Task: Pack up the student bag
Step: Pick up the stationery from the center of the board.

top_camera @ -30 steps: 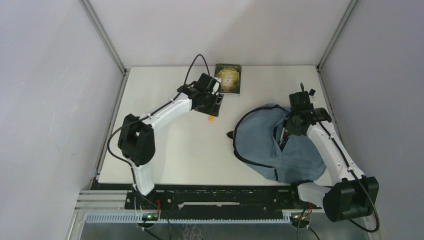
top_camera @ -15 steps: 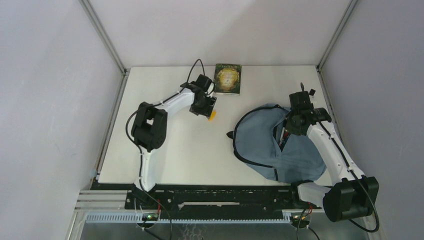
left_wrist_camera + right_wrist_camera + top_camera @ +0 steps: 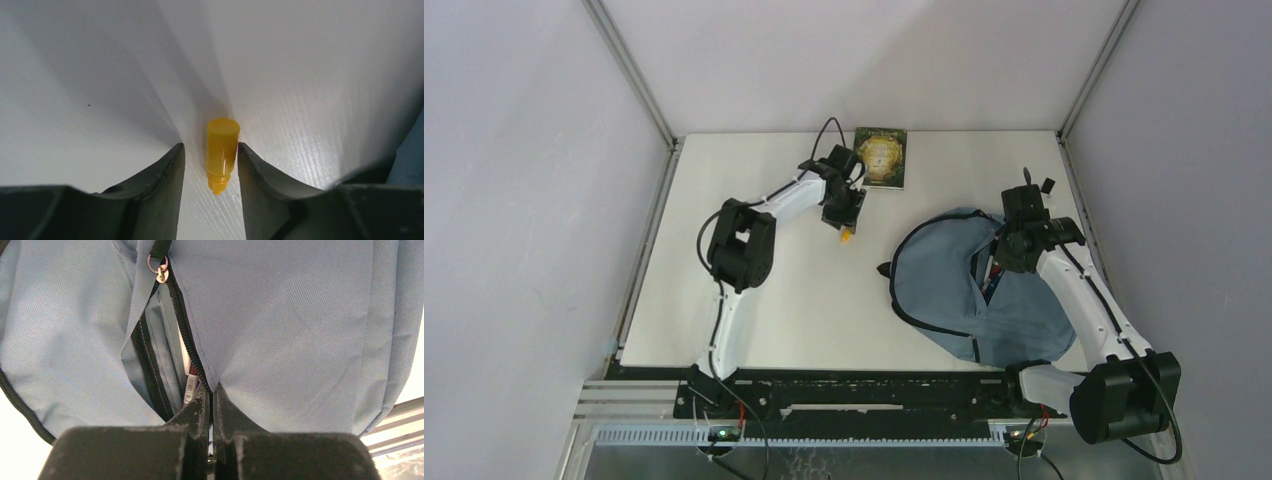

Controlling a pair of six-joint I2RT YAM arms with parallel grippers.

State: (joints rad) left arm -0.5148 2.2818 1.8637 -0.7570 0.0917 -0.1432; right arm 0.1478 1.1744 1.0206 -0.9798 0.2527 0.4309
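The student bag point(image 3: 944, 290), blue-grey with black zip trim, lies on the right of the table, its zip open. My right gripper point(image 3: 1002, 255) is shut on the fabric edge of the opening point(image 3: 213, 386). A zip pull point(image 3: 160, 270) hangs above, and a barcoded item point(image 3: 190, 387) shows inside. A small yellow bottle point(image 3: 847, 237) lies on the table left of the bag. My left gripper point(image 3: 210, 147) is open, with one finger on either side of the bottle point(image 3: 222, 150). The right finger point(image 3: 255, 180) is almost touching it.
A green and gold book point(image 3: 880, 156) lies flat at the back of the table, just behind the left gripper point(image 3: 844, 212). The bag's blue edge point(image 3: 411, 150) shows at the right of the left wrist view. Grey walls enclose the white table point(image 3: 754, 290).
The left arm has folded forward and its gripper has turned and come down around the yellow bottle. The right arm and the bag have not moved.
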